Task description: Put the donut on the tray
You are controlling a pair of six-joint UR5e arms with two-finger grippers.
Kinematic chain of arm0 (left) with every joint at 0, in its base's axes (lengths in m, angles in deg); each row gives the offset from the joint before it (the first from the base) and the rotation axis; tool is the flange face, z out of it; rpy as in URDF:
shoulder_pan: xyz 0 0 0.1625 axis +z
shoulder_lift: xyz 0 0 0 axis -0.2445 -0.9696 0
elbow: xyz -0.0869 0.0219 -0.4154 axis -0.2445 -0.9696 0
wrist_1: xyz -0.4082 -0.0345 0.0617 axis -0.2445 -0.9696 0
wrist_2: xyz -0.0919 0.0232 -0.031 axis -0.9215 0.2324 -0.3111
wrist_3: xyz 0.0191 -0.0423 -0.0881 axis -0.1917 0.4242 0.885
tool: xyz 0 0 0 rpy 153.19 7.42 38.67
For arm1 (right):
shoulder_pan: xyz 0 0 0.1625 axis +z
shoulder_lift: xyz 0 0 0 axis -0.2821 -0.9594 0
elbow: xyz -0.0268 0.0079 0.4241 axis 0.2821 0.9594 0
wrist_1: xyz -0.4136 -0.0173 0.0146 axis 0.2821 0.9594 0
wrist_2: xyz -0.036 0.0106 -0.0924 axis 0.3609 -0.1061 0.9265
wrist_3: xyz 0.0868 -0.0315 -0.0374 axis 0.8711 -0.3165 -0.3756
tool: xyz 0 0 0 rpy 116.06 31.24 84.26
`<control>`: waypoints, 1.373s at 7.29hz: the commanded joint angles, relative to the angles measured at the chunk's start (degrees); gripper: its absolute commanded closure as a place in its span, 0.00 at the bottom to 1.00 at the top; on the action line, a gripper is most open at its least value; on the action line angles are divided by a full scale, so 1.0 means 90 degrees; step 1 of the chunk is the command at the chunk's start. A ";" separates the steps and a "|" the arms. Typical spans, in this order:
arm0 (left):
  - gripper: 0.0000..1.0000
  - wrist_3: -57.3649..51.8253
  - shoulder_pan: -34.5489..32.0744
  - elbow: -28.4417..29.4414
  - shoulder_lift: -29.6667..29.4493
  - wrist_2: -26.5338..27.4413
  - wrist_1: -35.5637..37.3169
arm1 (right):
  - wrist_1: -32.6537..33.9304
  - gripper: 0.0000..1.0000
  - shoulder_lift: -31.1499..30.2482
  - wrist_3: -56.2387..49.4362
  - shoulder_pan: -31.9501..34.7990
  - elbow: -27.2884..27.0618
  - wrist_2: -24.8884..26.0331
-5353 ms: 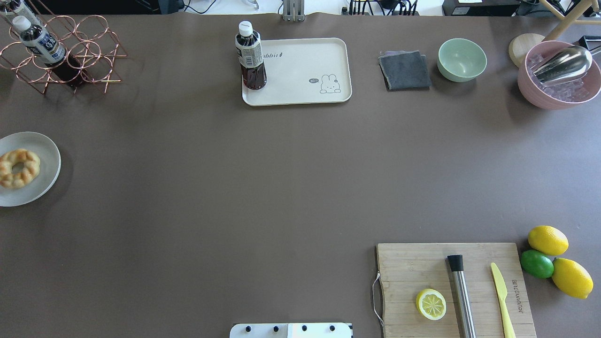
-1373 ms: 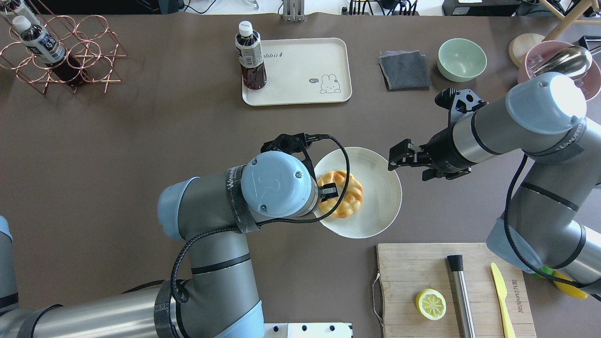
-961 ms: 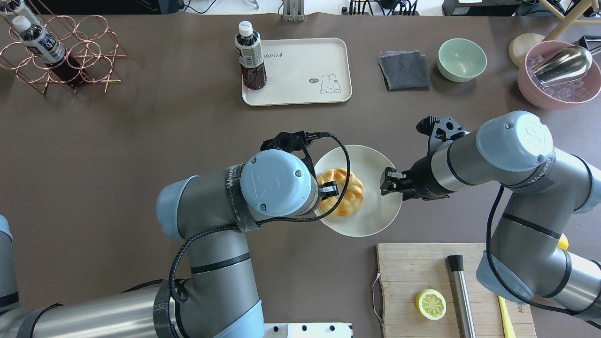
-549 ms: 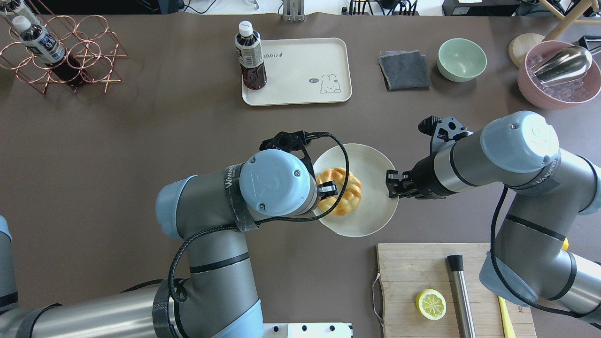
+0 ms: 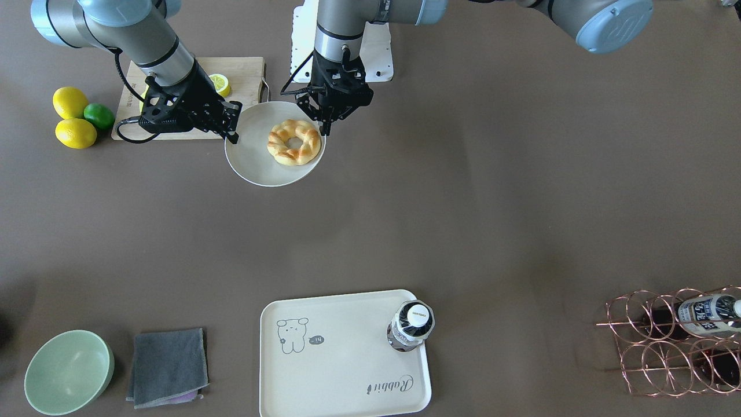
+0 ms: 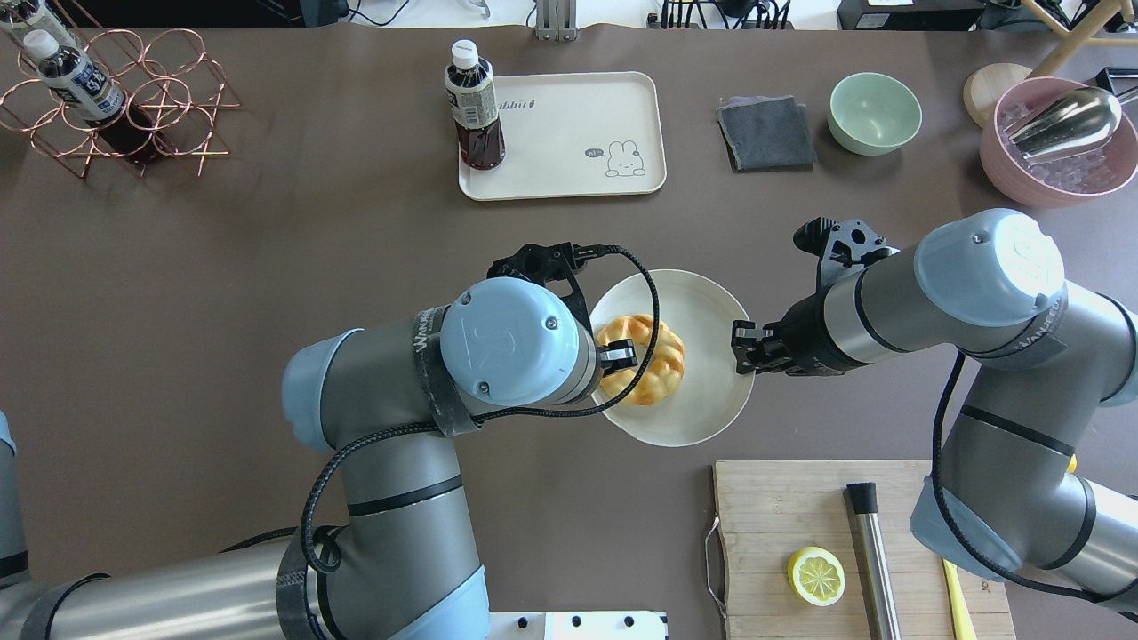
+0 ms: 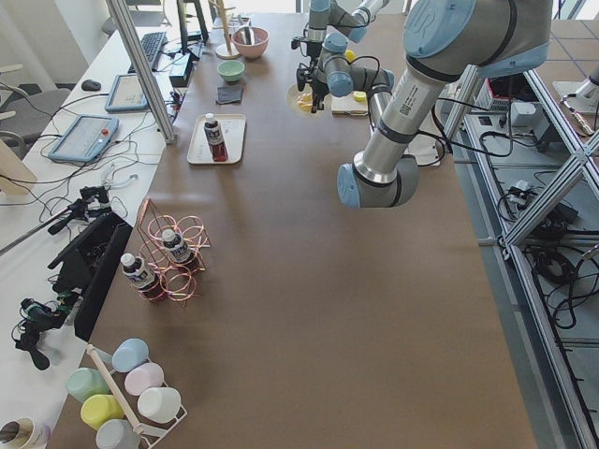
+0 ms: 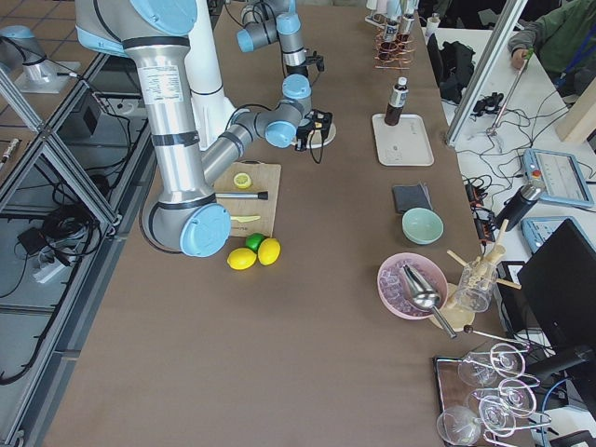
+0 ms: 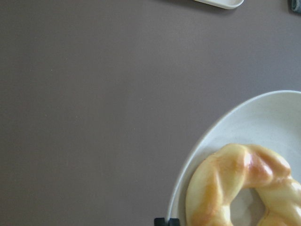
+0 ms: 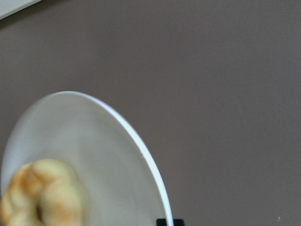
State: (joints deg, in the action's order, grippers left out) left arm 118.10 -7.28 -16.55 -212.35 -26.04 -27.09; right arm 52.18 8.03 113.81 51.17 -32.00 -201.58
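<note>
1. Between our two claws the donut (image 6: 658, 378) lies on a round plate (image 6: 702, 311). It is just beside the tips of the left claw (image 5: 322, 123) and a little further from the right claw (image 6: 741, 348).
2. We judge that the step in hand is passing the plate from one arm to the other. The donut is not yet on the tray (image 6: 569, 133), which lies well ahead of both claws on the table (image 6: 267, 267), with a bottle (image 6: 476, 107) in one corner.
3. Our left claw is closed, pinching the rim on its side.
4. Our right claw seems closed too, its tips together on the opposite rim.
5. Next, we think one claw must release. The plate should be kept level, so the donut does not slide on the way forward to the tray.
</note>
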 commanded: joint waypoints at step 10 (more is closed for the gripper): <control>0.02 -0.1814 -0.1298 -0.1593 0.1956 -0.0770 -0.0048 | -0.0086 1.00 -0.0002 0.1584 0.0323 0.0106 0.0003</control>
State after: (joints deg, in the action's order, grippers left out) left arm 105.45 -16.42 -28.60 -198.30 -32.68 -27.43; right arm 51.47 7.34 118.55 52.55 -32.76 -201.86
